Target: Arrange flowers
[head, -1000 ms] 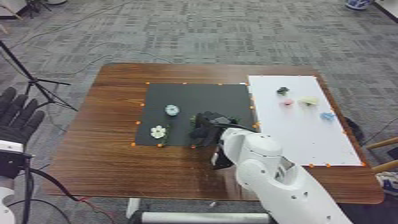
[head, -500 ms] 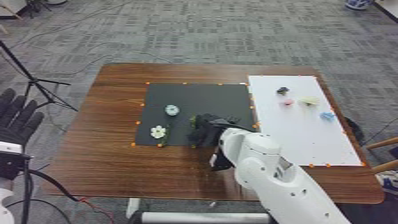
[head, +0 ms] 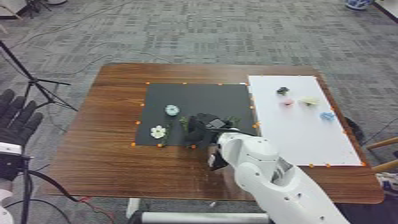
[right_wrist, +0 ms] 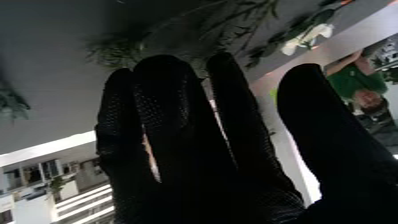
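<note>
Black mat [head: 200,94] part-hidden under right hand [head: 206,126], left hand [head: 16,122] cropped; fingers [right_wrist: 169,110] straight on both, right's hold unclear.

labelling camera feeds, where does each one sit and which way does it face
Head view: on the robot's head, looking forward and down at the table; left robot hand at left, right arm with right robot hand over the dark mat.
Right wrist view: on the right wrist, looking past the gloved fingers towards green sprigs.
Both show the right robot hand and a white flower.
</note>
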